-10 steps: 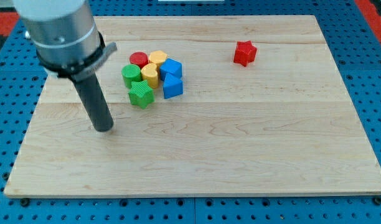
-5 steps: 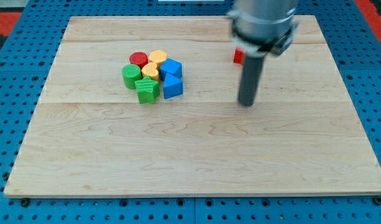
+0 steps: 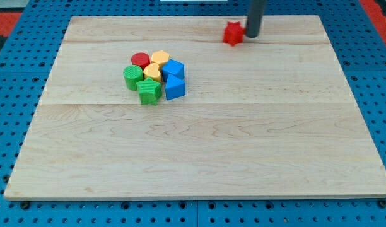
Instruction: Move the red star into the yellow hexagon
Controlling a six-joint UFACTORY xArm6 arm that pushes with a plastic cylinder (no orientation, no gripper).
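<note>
The red star (image 3: 231,33) sits near the wooden board's (image 3: 199,157) top edge, well to the right of the block cluster. Left of it lie the green block (image 3: 132,77), red cylinder (image 3: 140,60), yellow hexagon (image 3: 152,72) and blue block (image 3: 174,87). My tip (image 3: 251,35), a jawless rod, touches the star's right side.

Robot lab bench setup. Wooden board (image 3: 199,157) lies on a blue perforated base (image 3: 16,75) with a regular hole grid, red perforated patches at the top corners (image 3: 4,16). Small coloured plastic blocks (image 3: 154,75) sit clustered on the board like test props. A dark rod (image 3: 255,16) comes down from the top edge. No household items visible.
</note>
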